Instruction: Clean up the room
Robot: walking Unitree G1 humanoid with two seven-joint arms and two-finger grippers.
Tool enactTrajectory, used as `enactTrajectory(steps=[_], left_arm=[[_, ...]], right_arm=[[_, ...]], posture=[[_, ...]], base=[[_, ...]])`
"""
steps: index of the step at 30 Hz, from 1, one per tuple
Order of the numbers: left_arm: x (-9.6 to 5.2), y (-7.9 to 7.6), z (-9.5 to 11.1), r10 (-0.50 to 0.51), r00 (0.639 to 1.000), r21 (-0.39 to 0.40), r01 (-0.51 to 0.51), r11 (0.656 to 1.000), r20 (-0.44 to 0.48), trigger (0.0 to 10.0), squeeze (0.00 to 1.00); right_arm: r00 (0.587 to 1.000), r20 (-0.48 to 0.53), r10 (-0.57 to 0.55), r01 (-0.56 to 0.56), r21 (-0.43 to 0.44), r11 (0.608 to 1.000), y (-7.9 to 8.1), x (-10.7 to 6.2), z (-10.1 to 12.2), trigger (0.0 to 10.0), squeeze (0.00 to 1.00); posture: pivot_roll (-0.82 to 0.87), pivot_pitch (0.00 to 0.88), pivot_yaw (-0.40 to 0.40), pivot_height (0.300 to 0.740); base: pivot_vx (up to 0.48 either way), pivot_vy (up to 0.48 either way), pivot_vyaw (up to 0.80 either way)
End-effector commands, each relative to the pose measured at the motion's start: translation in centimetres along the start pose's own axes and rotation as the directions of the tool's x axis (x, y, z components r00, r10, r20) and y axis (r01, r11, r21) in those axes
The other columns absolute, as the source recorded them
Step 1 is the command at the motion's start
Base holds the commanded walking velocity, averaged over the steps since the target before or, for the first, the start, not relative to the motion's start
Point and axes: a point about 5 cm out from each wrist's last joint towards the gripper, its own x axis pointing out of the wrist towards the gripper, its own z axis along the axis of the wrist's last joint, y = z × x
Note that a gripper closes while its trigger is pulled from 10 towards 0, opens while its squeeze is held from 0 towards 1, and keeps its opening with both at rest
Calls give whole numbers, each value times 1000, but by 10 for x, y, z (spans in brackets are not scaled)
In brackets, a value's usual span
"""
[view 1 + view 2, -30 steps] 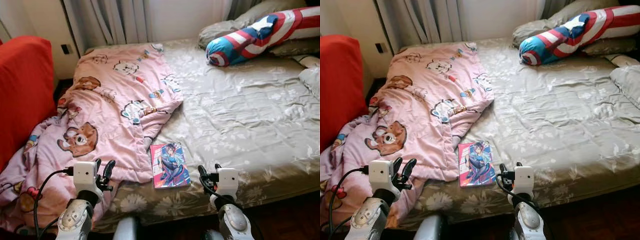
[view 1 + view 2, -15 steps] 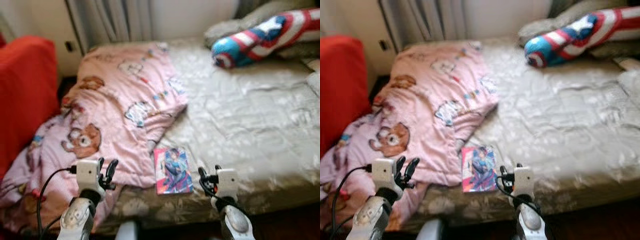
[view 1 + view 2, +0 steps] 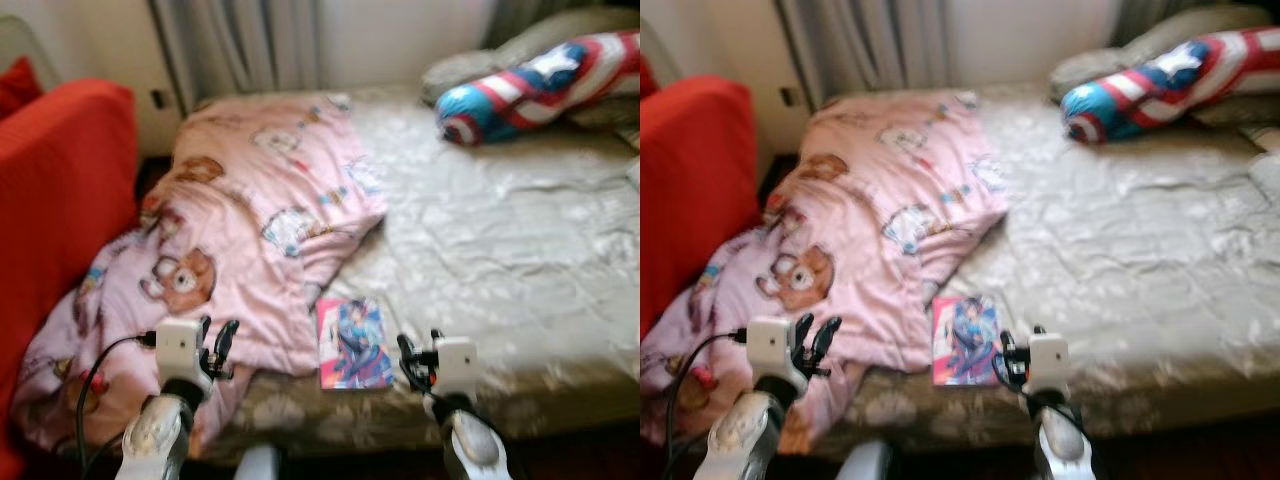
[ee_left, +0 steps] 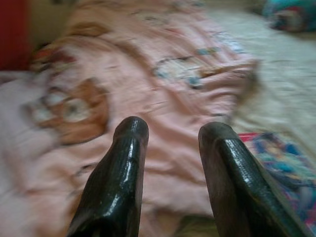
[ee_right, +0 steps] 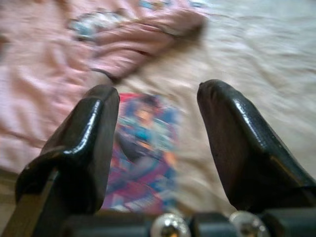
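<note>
A colourful comic book (image 3: 354, 343) lies flat near the bed's front edge, beside a rumpled pink cartoon blanket (image 3: 240, 230) that covers the bed's left half and spills over its side. My left gripper (image 3: 215, 341) is open, held low in front of the blanket's hanging edge. My right gripper (image 3: 418, 355) is open too, just right of the book and short of it. In the right wrist view the book (image 5: 143, 148) sits between and beyond the fingers (image 5: 89, 138). In the left wrist view the blanket (image 4: 148, 94) lies ahead.
The bed (image 3: 520, 250) has a beige flowered cover. A striped blue, red and white bolster (image 3: 530, 85) and grey pillows (image 3: 550, 35) lie at its far right. A red armchair (image 3: 55, 190) stands at the left. Curtains (image 3: 240, 45) hang behind.
The whole scene has shifted to the right and blurred, so the camera has turned left. The arms keep their pose and nothing on the bed has moved.
</note>
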Motion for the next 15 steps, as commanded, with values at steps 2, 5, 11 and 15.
enactTrajectory(steps=[2, 5, 11, 15], left_arm=[[1, -1, 1, -4, 1000, 2, 4, 1000, -2, 10000, 0], [0, 0, 0, -2, 1000, 2, 2, 1000, -5, 10000, 0], [0, -1, 1, -5, 1000, 1, 5, 1000, -2, 10000, 0], [0, -2, 1, -6, 1000, 2, 6, 1000, -3, 10000, 0]], right_arm=[[1000, -12, -2, 2, 5, 1000, 1, -2, -4, 10000, 0], [1000, -8, -3, 3, 1, 1000, 1, -2, -3, 10000, 0], [1000, -5, 1, -1, -2, 1000, 1, -1, -2, 10000, 0], [1000, -9, 7, -7, -7, 1000, 1, -2, -3, 10000, 0]], posture=[[34, 37, 18, 650], [35, 38, 17, 650], [34, 39, 17, 650], [35, 38, 18, 650]], base=[[0, 0, 0], [0, 0, 0], [0, 0, 0], [0, 0, 0]])
